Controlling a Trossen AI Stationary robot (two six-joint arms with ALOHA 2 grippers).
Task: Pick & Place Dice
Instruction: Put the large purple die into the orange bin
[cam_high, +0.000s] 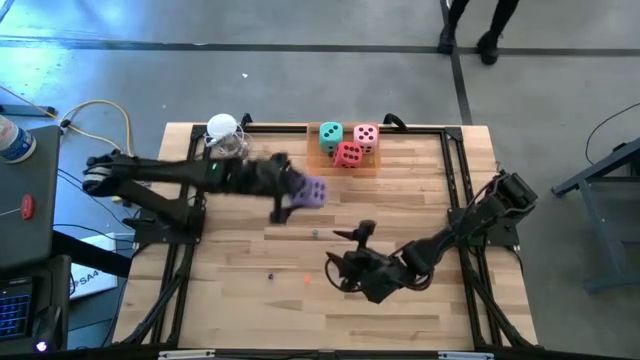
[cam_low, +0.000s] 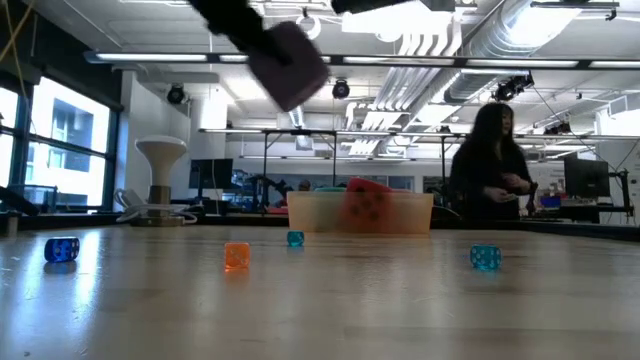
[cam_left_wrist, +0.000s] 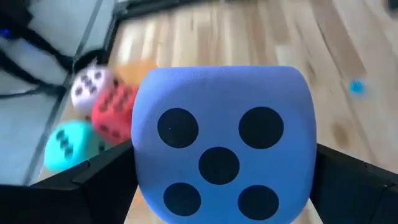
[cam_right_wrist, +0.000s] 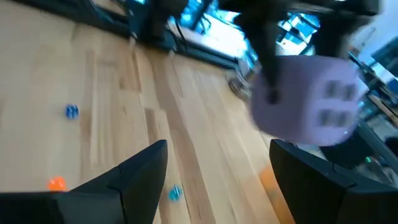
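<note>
Wooden table (cam_high: 250, 310); left tool (cam_high: 300, 195), soft purple die (cam_high: 312, 191)

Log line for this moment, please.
left pincer: holds purple die, lifted | right pincer: open, waiting | teal die, pink die, red die: in tray

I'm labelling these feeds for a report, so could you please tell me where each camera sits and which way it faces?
High view: overhead, straight down on the table; both arms show.
Low view: at tabletop height, facing the room; the left arm carries the purple die.
Left wrist view: on the left arm, facing the purple die between its fingers.
Right wrist view: on the right arm, its open fingers low.
All four share the purple die.
</note>
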